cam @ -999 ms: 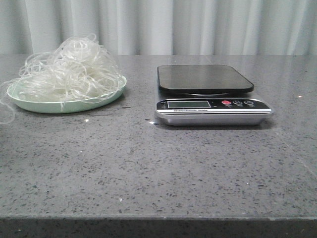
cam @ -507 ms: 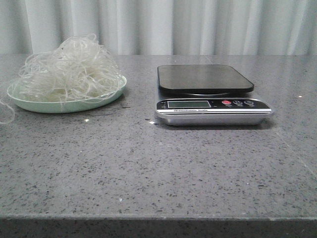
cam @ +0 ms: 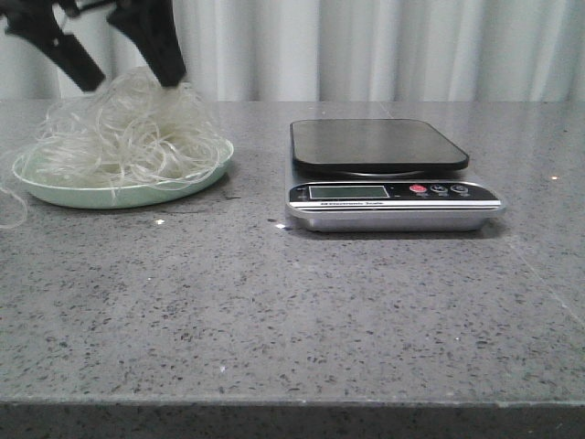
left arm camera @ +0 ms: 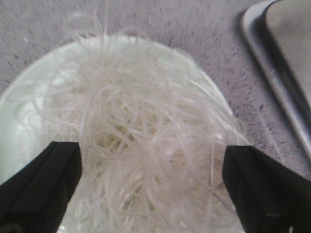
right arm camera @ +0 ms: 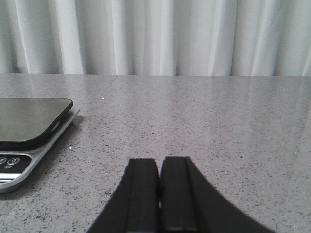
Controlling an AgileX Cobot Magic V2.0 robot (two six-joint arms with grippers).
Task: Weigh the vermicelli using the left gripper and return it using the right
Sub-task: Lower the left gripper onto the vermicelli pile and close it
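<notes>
The left end effector [cam: 126, 69] has come down into view over the vermicelli [cam: 123, 133], fingers spread wide to either side of the heap, gripping nothing. The vermicelli sits on a green plate [cam: 128, 194], at nine o'clock from the scale [cam: 388, 174] on the counter [cam: 292, 311]. The right end effector [right arm camera: 159, 194] is closed and empty.

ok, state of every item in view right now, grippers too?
left gripper: open, fingers either side of the noodle pile's top
right gripper: shut, empty, low over bare table
vermicelli: heaped on the plate, not lifted
plate: on the table, holding the noodles
scale: platform bare; display reading too small to tell
</notes>
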